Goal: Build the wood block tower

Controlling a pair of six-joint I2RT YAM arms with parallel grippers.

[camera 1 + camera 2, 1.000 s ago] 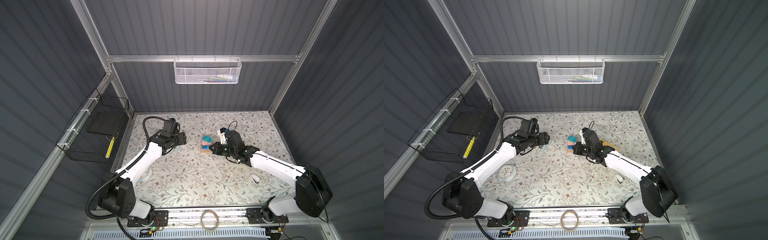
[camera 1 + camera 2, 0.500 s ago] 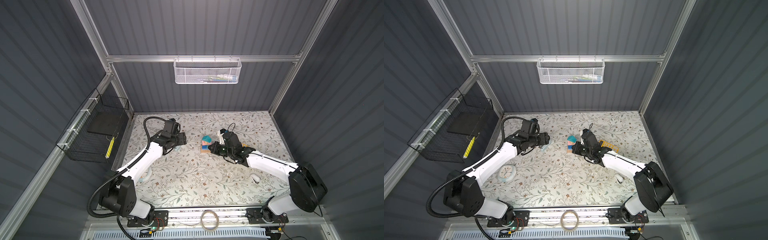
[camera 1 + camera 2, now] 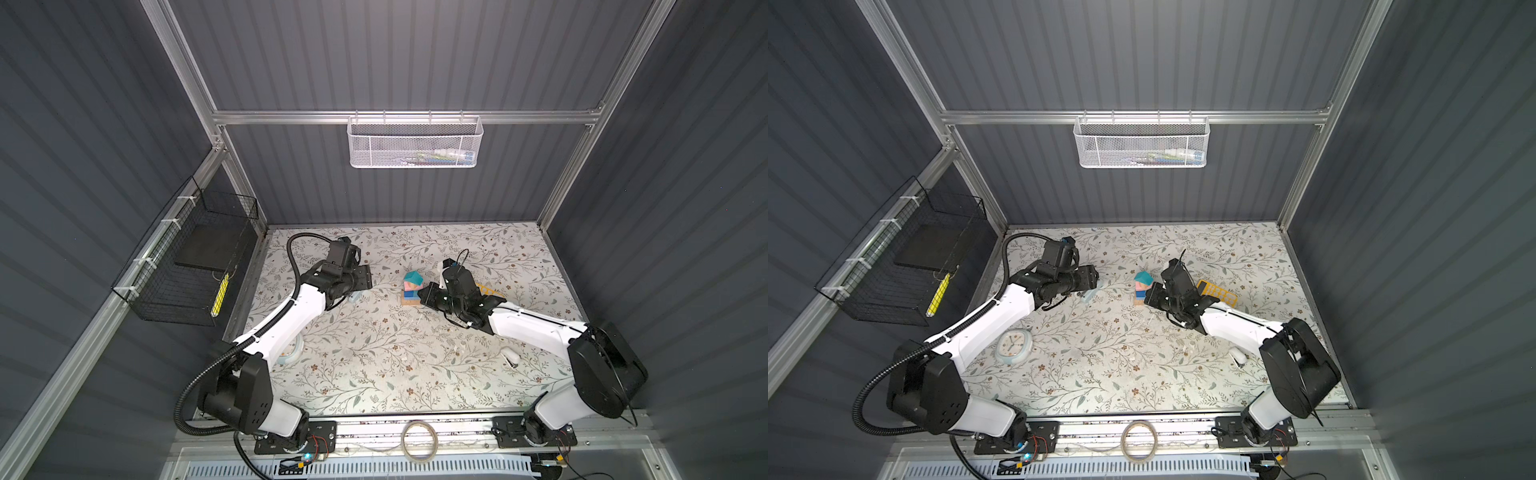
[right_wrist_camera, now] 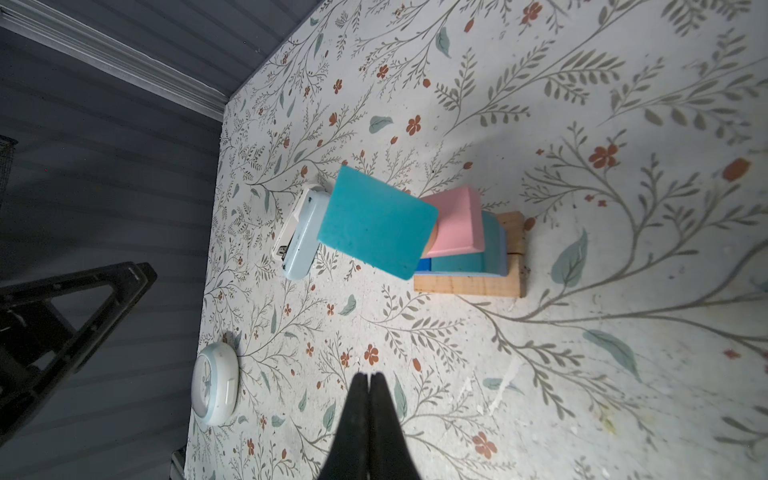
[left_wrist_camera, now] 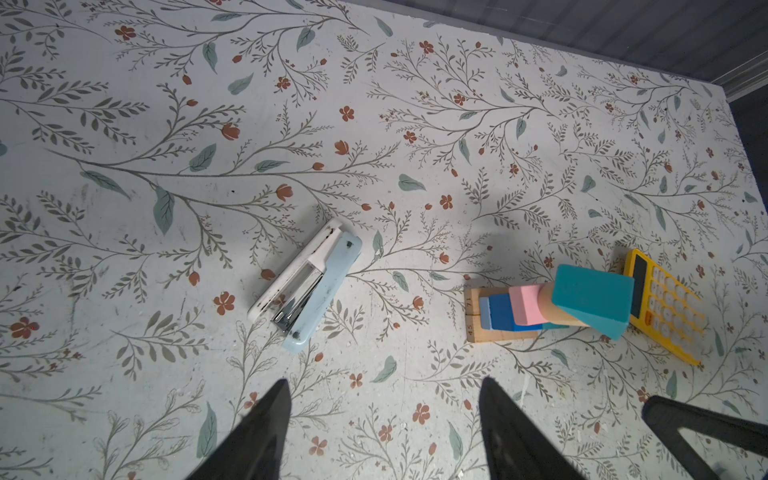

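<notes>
The wood block tower [image 3: 412, 286] stands on the bench [image 3: 374, 357] a little behind its middle, between the two arms. Its base is made of tan bars [image 4: 465, 284] lying flat. Blue and teal blocks sit on them, then a pink block [image 4: 455, 220], and the teal roof piece [image 4: 376, 222] is on top. In the right wrist view the pink block and the roof are turned against the layers below and are not in line with them. The stack looks finished or nearly so, but it also looks unsteady.

The right pincer [image 4: 368, 376] is just beside the tower, with its jaws pressed together and nothing between them. The left pincer [image 5: 383, 380] hangs well apart from the tower, with its jaws moderately wide and empty.

The yellow calculator [image 5: 665, 307] lies well apart from the base, on the right arm's side. The stapler [image 5: 307, 286] lies on the other side, near the left pincer, and a small clock [image 3: 1014, 345] lies toward the front.

I think the main danger comes from the right arm. It is so near that a sideways or low movement could brush the roof or the pink block and bring down the upper layers. It seems safer to lift the arm straight up first and only then draw it away.
</notes>
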